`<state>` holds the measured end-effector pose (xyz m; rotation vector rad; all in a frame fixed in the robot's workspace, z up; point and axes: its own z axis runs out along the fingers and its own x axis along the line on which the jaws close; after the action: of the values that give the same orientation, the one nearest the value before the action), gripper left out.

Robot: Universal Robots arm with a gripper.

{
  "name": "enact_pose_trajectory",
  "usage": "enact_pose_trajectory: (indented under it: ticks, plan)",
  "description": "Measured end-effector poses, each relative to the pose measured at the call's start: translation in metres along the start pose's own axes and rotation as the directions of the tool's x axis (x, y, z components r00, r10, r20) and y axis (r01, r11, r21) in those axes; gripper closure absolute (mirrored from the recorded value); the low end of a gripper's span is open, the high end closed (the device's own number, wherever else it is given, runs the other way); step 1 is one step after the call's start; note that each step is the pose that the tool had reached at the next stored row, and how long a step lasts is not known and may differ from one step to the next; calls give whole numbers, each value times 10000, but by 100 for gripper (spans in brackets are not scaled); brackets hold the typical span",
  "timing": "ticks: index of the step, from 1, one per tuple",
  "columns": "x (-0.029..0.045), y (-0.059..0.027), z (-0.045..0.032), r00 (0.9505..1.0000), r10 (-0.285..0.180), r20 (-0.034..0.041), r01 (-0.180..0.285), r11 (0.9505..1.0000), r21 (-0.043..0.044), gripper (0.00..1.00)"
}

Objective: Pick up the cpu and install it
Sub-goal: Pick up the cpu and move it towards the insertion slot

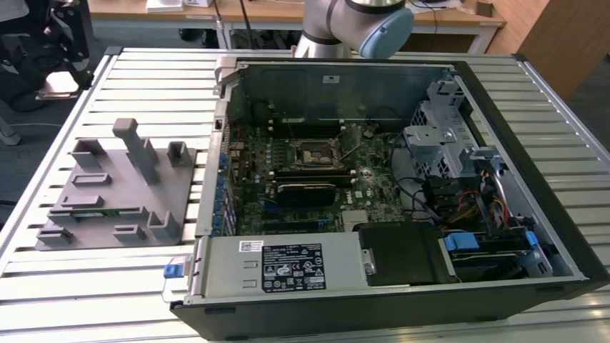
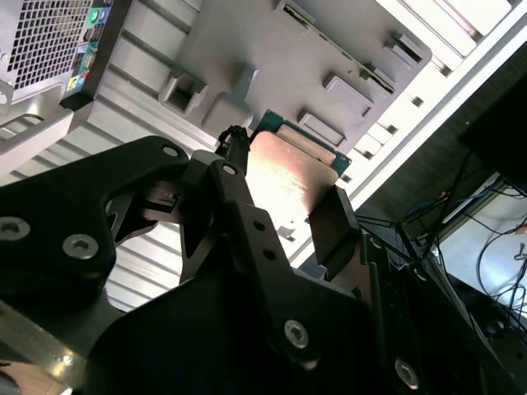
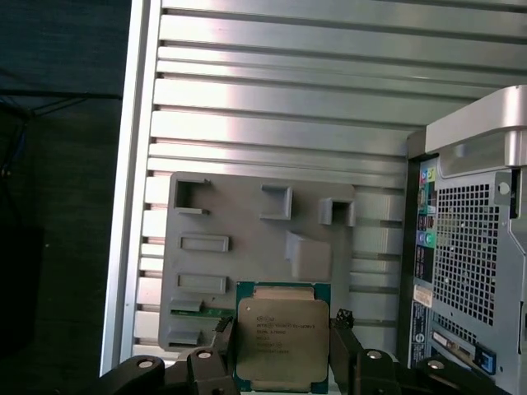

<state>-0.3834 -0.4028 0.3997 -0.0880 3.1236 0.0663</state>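
Tray: the grey moulded tray (image 1: pixel 105 193) sits on the slatted table (image 1: pixel 57 286) at the exterior view's left, just beside the open computer case (image 1: pixel 562 236).
Gripper: in the first wrist view your gripper (image 3: pixel 282 329) is clamped on the cpu, with a black finger (image 3: pixel 342 346) pressed against each of two opposite edges.
Cpu: the cpu (image 3: pixel 282 346) lies flat between those fingers with its silver top toward the first wrist camera. It is slightly oblong, so you have a long axis to line up. It hangs over the tray. It looks large against the tray's pockets, so you can take it as lifted clear rather than resting.
Case: it lies on its side with the board facing up, and its ported rear wall faces the tray.
Socket: the black square socket (image 1: pixel 313 153) sits mid-board, toward the exterior view's right of the tray. Your target lies over that rear wall from where the cpu hangs.
Progress: judged picked up, not yet seated.
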Motion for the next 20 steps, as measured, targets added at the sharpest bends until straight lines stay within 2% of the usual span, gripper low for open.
enact_pose_trajectory:
  ticks: [7,15,20]
  plan:
    - [-80,-5,9,10000,0,0,0,10000,0,46]
    - [-228,-14,21,10000,0,0,0,10000,0,46]
    - [-277,-17,26,10000,0,0,0,10000,0,46]
